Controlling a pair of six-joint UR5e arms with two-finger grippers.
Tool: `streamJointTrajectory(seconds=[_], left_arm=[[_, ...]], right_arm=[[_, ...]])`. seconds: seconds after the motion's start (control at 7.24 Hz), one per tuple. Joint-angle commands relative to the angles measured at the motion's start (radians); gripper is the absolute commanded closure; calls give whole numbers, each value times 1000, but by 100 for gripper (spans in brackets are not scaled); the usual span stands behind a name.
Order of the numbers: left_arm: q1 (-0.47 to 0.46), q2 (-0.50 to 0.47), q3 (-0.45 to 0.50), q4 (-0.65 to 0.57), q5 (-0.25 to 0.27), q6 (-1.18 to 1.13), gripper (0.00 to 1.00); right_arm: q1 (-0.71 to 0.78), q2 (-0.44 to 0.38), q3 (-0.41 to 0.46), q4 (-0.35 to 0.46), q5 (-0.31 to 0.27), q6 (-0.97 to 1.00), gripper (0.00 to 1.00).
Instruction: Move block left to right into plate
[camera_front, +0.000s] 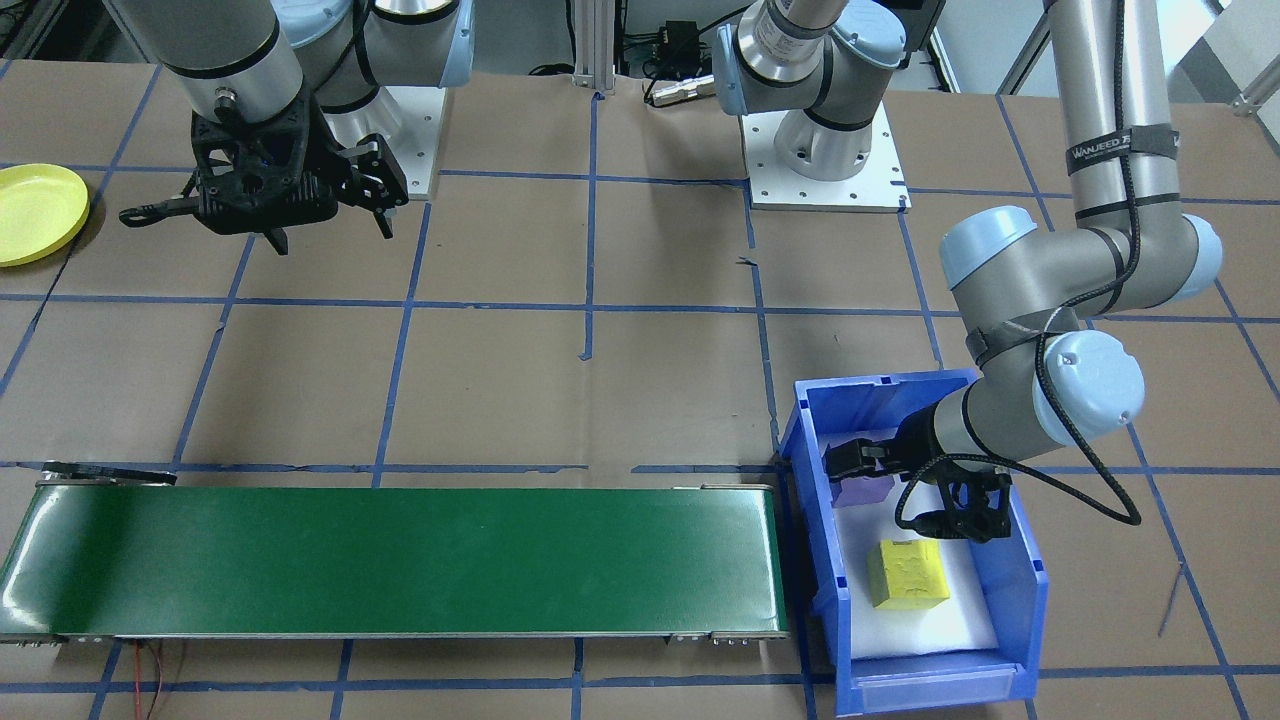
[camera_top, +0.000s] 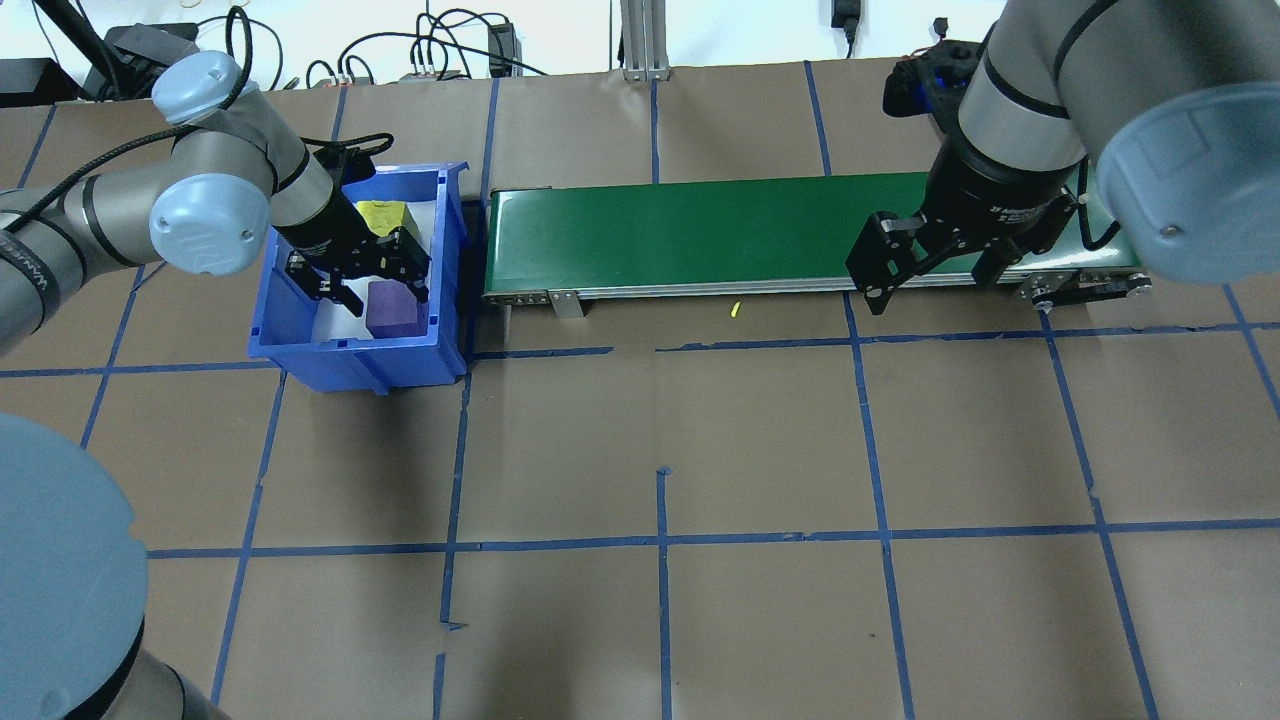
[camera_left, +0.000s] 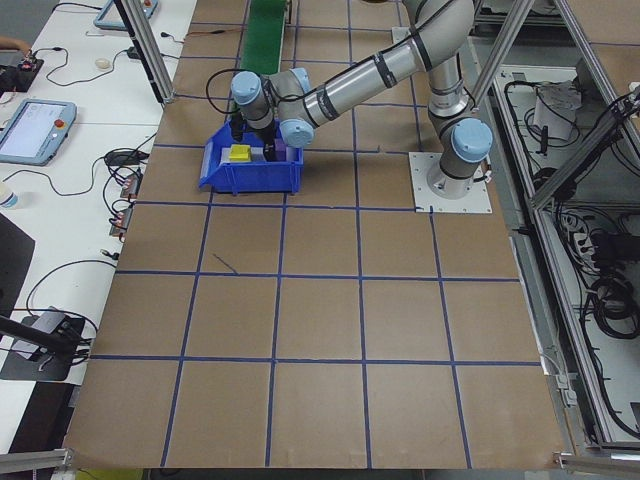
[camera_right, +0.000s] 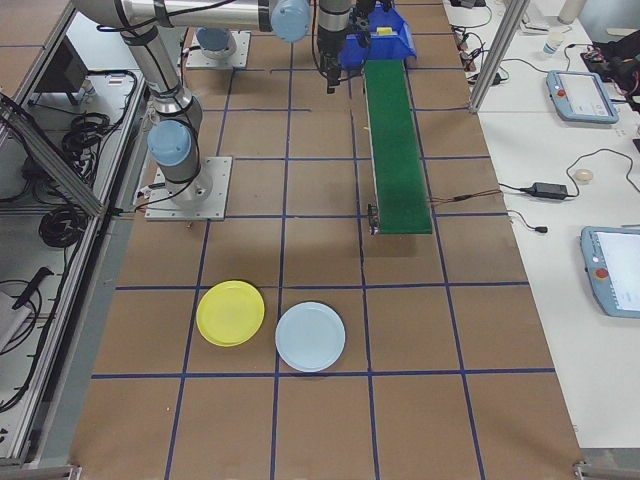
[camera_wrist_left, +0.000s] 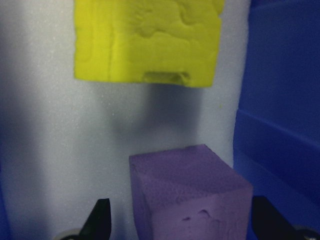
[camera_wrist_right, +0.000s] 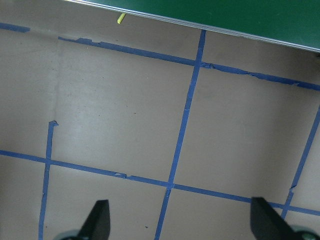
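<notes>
- Left claw (camera_top: 368, 285) spread inside blue bin (camera_top: 290, 345), fingers straddling purple block (camera_top: 392, 309), not yet pinching.
- Yellow block (camera_top: 385, 216) just beyond, on white foam.
- Right claw (camera_top: 935, 275) spread, hovering beside green conveyor (camera_top: 700, 230).
- Yellow plate (camera_front: 35, 212) well apart on bench (camera_top: 660, 450).

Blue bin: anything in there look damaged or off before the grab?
In the blue bin, the yellow block looks gouged and pitted, with a notch along one edge. The purple block, between the left hand's open fingers, is dented too.
</notes>
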Motion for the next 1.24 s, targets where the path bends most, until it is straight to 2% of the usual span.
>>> streamJointTrajectory(seconds=[0.0,0.14,0.28,0.55,0.83,1.1], left_arm=[[0,-1,12,-1,0,70,52],[3,-1,20,-1,1,83,61],[5,4,25,-1,4,80,64],[6,31,43,-12,13,74,65],[6,102,118,-103,36,46,65],[0,127,198,-141,27,18,65]], right_arm=[[0,0,0,0,0,0,0],[0,0,0,0,0,0,0],[0,0,0,0,2,0,0],[0,0,0,0,0,0,0],[0,0,0,0,2,0,0],[0,0,0,0,2,0,0]])
